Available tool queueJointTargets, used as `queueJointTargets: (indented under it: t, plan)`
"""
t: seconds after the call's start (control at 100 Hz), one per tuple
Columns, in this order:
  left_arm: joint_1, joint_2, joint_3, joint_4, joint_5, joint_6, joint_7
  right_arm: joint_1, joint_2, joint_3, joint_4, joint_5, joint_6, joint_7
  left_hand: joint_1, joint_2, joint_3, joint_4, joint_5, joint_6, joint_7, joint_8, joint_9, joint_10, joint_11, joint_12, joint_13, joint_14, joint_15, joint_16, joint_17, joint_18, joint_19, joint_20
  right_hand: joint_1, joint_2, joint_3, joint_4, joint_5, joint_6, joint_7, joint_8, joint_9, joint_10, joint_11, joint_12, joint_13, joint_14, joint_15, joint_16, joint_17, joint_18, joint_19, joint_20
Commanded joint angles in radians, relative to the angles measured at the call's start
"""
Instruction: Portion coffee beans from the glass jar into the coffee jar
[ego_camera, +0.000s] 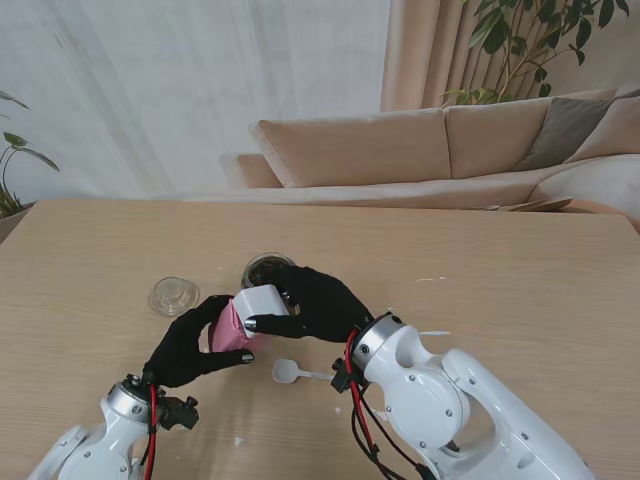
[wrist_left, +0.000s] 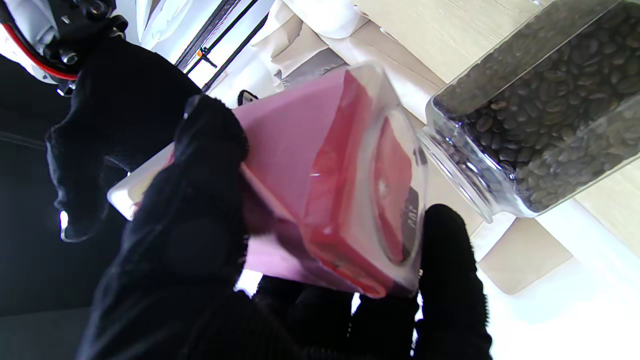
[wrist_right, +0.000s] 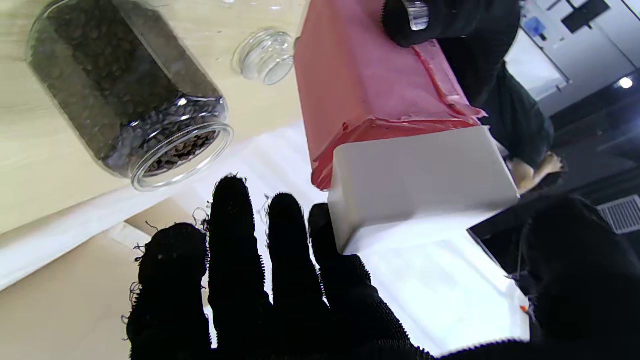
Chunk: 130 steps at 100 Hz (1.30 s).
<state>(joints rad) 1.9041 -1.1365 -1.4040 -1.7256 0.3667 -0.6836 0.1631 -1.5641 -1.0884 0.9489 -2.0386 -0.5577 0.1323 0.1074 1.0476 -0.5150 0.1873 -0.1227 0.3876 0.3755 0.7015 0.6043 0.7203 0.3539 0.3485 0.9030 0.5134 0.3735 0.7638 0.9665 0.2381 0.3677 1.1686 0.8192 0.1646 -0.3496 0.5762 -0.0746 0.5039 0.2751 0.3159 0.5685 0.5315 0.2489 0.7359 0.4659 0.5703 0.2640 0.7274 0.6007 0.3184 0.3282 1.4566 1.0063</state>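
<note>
The coffee jar (ego_camera: 230, 332) is a square pink container with a white lid (ego_camera: 260, 302). My left hand (ego_camera: 190, 345) is shut on its pink body (wrist_left: 320, 185) and holds it tilted off the table. My right hand (ego_camera: 315, 303) is closing around the white lid (wrist_right: 420, 175), thumb on one side and fingers (wrist_right: 280, 250) on the other. The glass jar (ego_camera: 266, 270) stands open just beyond both hands, with dark beans filling it (wrist_left: 540, 115) (wrist_right: 125, 95).
The glass jar's lid (ego_camera: 173, 296) (wrist_right: 265, 55) lies on the table to the left of the hands. A white scoop (ego_camera: 290, 372) lies nearer to me, beside my right wrist. A sofa and plants stand beyond the table's far edge.
</note>
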Motion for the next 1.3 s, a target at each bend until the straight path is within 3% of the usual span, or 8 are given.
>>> queueJointTargets:
  t: [0.0,0.24,0.47,0.54,0.65,0.94,1.16,1.29]
  plan:
    - [0.004,-0.007,0.002,-0.011,0.007,0.002,-0.010,0.001,-0.006,-0.006,0.002,0.002,0.003,0.014,0.243,0.166,0.321,0.018,0.092,-0.191,0.288,0.080,0.136,-0.145,0.201,0.088,0.032,-0.011,0.015,0.023,-0.003,0.006,0.025,0.004,-0.069,0.037,-0.014,-0.012,0.027,0.010,0.047,0.046,0.027,-0.011,0.039,0.030,0.037,0.021,0.057,0.034,0.033,0.006,0.065,0.027]
    - [0.001,-0.010,0.010,-0.012,0.038,0.019,0.015,0.028,-0.005,-0.040,0.009,-0.045,0.022,0.013,0.243,0.164,0.324,0.018,0.092,-0.189,0.290,0.080,0.134,-0.143,0.202,0.089,0.031,-0.011,0.015,0.025,-0.003,0.006,0.025,0.004,-0.033,-0.006,0.019,-0.003,0.035,-0.008,0.135,0.156,0.064,-0.035,0.123,0.113,0.081,0.014,0.167,0.090,0.125,0.013,0.136,0.032]
    - [0.000,-0.009,0.015,-0.019,0.037,0.032,0.012,0.055,-0.006,-0.061,0.023,-0.054,-0.002,0.012,0.243,0.165,0.322,0.017,0.090,-0.189,0.288,0.079,0.132,-0.144,0.203,0.089,0.030,-0.011,0.016,0.026,-0.003,0.006,0.025,0.004,0.382,-0.105,-0.017,0.069,0.040,-0.038,0.176,0.185,0.096,-0.060,0.161,0.144,0.137,-0.015,0.217,0.115,0.164,-0.004,0.139,0.024]
    - [0.001,-0.009,0.014,-0.022,0.034,0.037,0.008,0.058,-0.008,-0.061,0.029,-0.039,-0.024,0.006,0.243,0.166,0.321,0.017,0.090,-0.189,0.287,0.078,0.132,-0.142,0.201,0.087,0.030,-0.009,0.015,0.025,-0.003,0.006,0.025,0.004,0.444,-0.129,0.074,0.105,0.037,-0.045,0.194,0.174,0.101,-0.067,0.163,0.144,0.146,-0.023,0.219,0.115,0.165,-0.006,0.139,0.023]
    - [0.002,-0.007,0.011,-0.027,0.027,0.043,-0.002,0.061,-0.009,-0.058,0.036,-0.014,-0.058,0.004,0.243,0.168,0.318,0.017,0.088,-0.188,0.283,0.075,0.130,-0.138,0.198,0.084,0.029,-0.011,0.015,0.024,-0.003,0.006,0.025,0.004,0.472,-0.167,0.288,0.071,0.029,-0.062,0.217,0.140,0.102,-0.079,0.147,0.133,0.152,-0.034,0.192,0.103,0.151,-0.012,0.101,0.014]
    - [0.009,0.000,0.002,-0.040,-0.024,0.062,-0.045,0.058,-0.002,-0.026,0.046,0.028,-0.180,0.023,0.243,0.169,0.317,0.019,0.090,-0.186,0.277,0.071,0.131,-0.138,0.195,0.083,0.031,-0.009,0.017,0.022,-0.003,0.006,0.025,0.004,0.608,-0.270,0.483,0.014,0.015,-0.174,0.205,0.068,0.139,-0.172,-0.035,0.005,0.120,-0.086,-0.053,-0.012,-0.032,-0.006,-0.073,0.002]
    - [0.014,0.005,-0.007,-0.049,-0.073,0.069,-0.084,0.053,0.010,-0.003,0.042,0.017,-0.235,0.059,0.243,0.169,0.317,0.019,0.090,-0.186,0.277,0.071,0.134,-0.137,0.196,0.084,0.033,-0.009,0.017,0.021,0.001,0.007,0.026,0.004,0.626,-0.312,0.483,0.011,-0.061,-0.272,0.136,0.026,0.110,-0.274,-0.186,-0.094,-0.006,-0.103,-0.204,-0.077,-0.138,-0.029,-0.182,-0.021]
    - [0.019,0.007,-0.008,-0.053,-0.093,0.072,-0.097,0.049,0.014,0.004,0.041,-0.007,-0.255,0.063,0.243,0.168,0.318,0.019,0.090,-0.186,0.276,0.072,0.134,-0.137,0.196,0.085,0.034,-0.009,0.018,0.021,0.003,0.009,0.024,0.004,0.595,-0.324,0.414,0.004,-0.120,-0.294,0.085,0.002,0.061,-0.298,-0.275,-0.146,-0.077,-0.094,-0.268,-0.112,-0.173,-0.043,-0.230,-0.034]
